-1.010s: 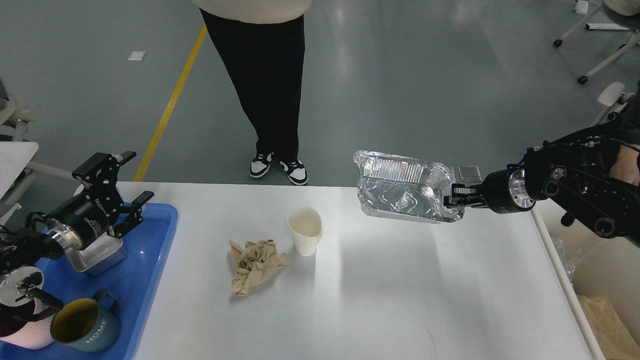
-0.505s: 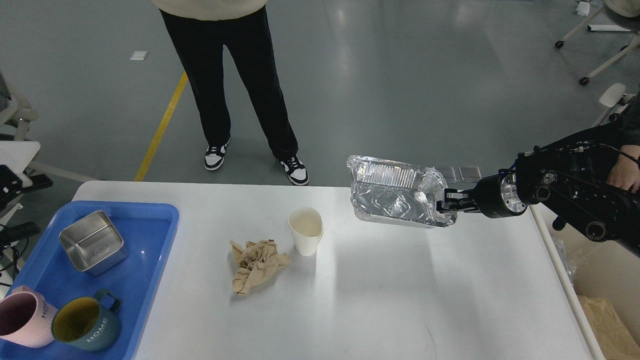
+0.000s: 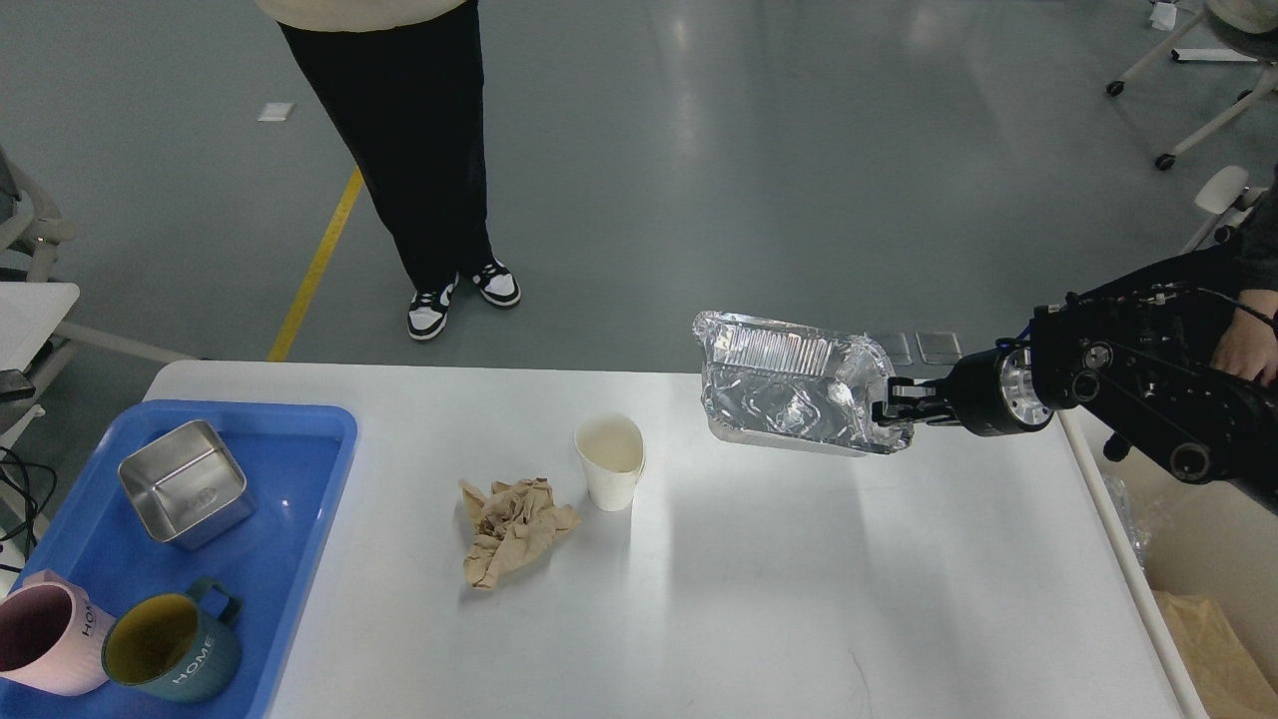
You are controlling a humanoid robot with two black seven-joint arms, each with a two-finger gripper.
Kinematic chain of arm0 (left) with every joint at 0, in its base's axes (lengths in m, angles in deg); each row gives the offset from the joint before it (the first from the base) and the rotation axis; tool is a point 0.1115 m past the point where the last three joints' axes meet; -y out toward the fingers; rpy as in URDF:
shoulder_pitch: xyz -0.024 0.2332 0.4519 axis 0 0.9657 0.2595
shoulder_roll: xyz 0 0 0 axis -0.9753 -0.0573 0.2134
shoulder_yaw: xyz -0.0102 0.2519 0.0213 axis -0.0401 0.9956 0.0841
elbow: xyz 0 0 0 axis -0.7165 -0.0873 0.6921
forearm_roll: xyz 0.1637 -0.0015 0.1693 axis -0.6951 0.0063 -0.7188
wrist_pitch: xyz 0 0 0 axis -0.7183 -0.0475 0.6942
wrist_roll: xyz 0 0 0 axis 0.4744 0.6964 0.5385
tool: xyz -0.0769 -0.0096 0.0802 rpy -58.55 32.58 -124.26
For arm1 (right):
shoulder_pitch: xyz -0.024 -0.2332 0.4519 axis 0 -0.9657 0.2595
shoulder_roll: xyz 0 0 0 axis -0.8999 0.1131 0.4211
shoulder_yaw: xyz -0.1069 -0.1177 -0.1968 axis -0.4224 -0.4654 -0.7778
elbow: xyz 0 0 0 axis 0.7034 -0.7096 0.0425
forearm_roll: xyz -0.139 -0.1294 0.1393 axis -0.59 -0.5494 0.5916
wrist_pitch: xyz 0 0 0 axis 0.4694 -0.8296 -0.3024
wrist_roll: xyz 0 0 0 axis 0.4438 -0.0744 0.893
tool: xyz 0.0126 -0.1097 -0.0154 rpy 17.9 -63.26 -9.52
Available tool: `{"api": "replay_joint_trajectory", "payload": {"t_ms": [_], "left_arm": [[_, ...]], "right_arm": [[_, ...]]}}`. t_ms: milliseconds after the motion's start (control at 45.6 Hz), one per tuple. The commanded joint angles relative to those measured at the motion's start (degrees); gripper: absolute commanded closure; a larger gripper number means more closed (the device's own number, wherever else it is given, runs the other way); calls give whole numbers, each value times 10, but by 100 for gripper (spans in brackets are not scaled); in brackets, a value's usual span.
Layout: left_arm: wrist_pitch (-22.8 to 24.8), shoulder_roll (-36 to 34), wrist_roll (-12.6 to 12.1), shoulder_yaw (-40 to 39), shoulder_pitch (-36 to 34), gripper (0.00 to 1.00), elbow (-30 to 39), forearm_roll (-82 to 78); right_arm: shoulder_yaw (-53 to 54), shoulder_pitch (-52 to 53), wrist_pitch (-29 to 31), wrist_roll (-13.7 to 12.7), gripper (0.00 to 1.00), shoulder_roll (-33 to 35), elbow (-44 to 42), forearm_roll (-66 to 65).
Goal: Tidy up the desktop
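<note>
The white desktop (image 3: 759,599) fills the lower view. My right gripper (image 3: 892,411) is shut on the right rim of a crumpled aluminium foil tray (image 3: 789,394) and holds it above the desktop's far right part. A white paper cup (image 3: 610,462) stands upright near the middle, with a crumpled brown paper napkin (image 3: 511,529) just left of it. My left gripper is out of view.
A blue plastic tray (image 3: 290,559) at the left holds a square steel bowl (image 3: 186,495), a pink mug (image 3: 45,644) and a teal mug (image 3: 172,647). A cream bin (image 3: 1203,559) with brown paper stands right of the desktop. A person (image 3: 399,150) stands beyond the far edge.
My left arm has withdrawn from over the blue tray and left the view, leaving the steel bowl on it. The foil tray shifted slightly left. The person walked left.
</note>
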Motion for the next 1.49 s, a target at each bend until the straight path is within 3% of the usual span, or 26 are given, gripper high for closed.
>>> {"api": "replay_joint_trajectory", "payload": {"t_ms": [0,176,307,439,636,724,878,1075,1273,1470], "left_arm": [[-3,11,-12,-3,-4,2,-6,-21],[-15,44,-43,-11,-10,2,-6,-62],[-18,85,-90,-10,-41,2,-3,-102],[-19,173,-166,-10,-98,2,-3,-160],[-16,344,-311,-2,-186,2,-6,-262],[-11,419,-349,3,-197,2,-11,-323],[-5,520,-384,33,-203,3,-33,-414],[-14,651,-401,64,-245,3,-100,-479],[-16,783,-405,65,-294,4,-225,-528],[-17,860,-399,94,-326,5,-332,-552]], "right_arm": [[0,1,0,0,100,0,0,0],[0,2,1,0,100,1,1,0],[0,3,2,0,100,1,3,0],[0,5,2,0,100,1,4,0],[0,3,1,-1,100,1,6,0],[0,3,2,-1,100,1,6,0],[0,2,1,0,100,3,6,0],[0,1,0,0,100,5,6,0],[0,1,0,1,100,5,6,0],[0,1,0,1,100,6,6,1]]}}
